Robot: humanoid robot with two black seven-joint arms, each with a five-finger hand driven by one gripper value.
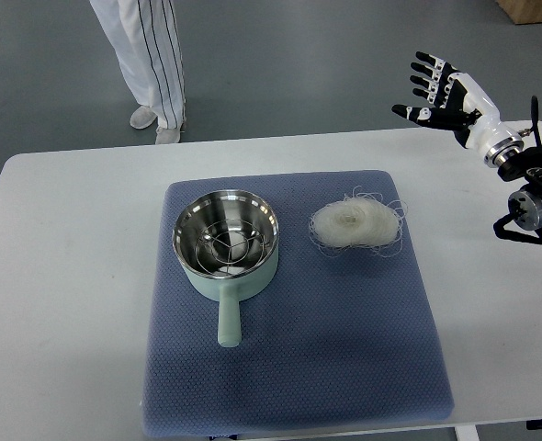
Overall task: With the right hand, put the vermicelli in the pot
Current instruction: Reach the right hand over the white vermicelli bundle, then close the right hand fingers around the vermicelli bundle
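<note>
A pale nest of dry vermicelli [355,224] lies on the blue mat [344,340], right of centre. To its left stands a mint-green pot [226,239] with a shiny steel inside and its handle [228,320] pointing toward me. The pot holds only a round wire rack. My right hand [434,90] hovers at the upper right, above the table's far edge, well beyond and to the right of the vermicelli. Its black and white fingers are spread and hold nothing. The left arm does not show.
The mat lies on a white table [60,276]. A person's legs in white striped trousers [147,55] stand beyond the table's far left edge. A cardboard box corner [533,9] shows at the top right on the grey floor.
</note>
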